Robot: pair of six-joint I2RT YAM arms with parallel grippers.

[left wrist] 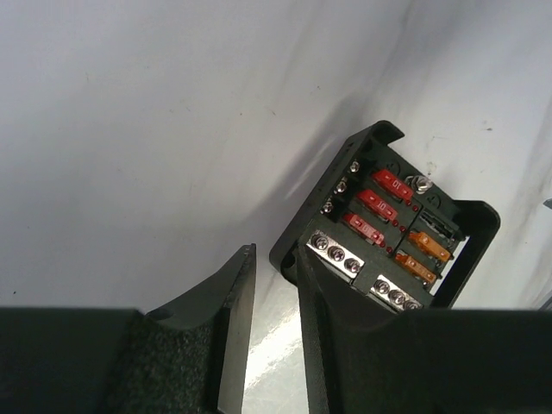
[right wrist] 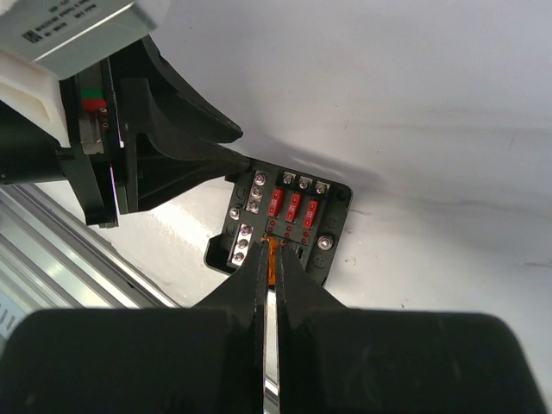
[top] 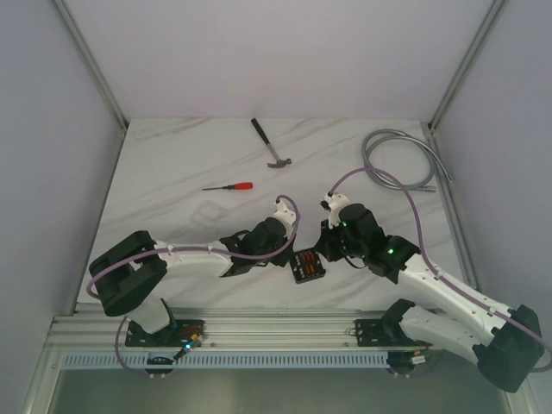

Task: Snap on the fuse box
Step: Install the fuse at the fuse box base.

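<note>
Fuse box (top: 306,266), uncovered: left end effector (left wrist: 274,259) part-open, right end effector (right wrist: 274,255) near-closed, the left holding the box's edge; next move likely fetches the clear lid (top: 207,211).

Fuse box (left wrist: 379,224) near corner hidden behind left gripper (left wrist: 276,259) finger; orange fuses (right wrist: 273,248) apparently mostly under right gripper (right wrist: 269,263) tips.

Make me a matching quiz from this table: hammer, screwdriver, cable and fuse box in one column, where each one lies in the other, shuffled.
1 claw hammer
2 red-handled screwdriver
3 grey cable
4 fuse box

A far right corner
B near edge, middle
C far side, middle
D left of centre, mid-depth

Pairs: 1-C, 2-D, 3-A, 4-B
</note>
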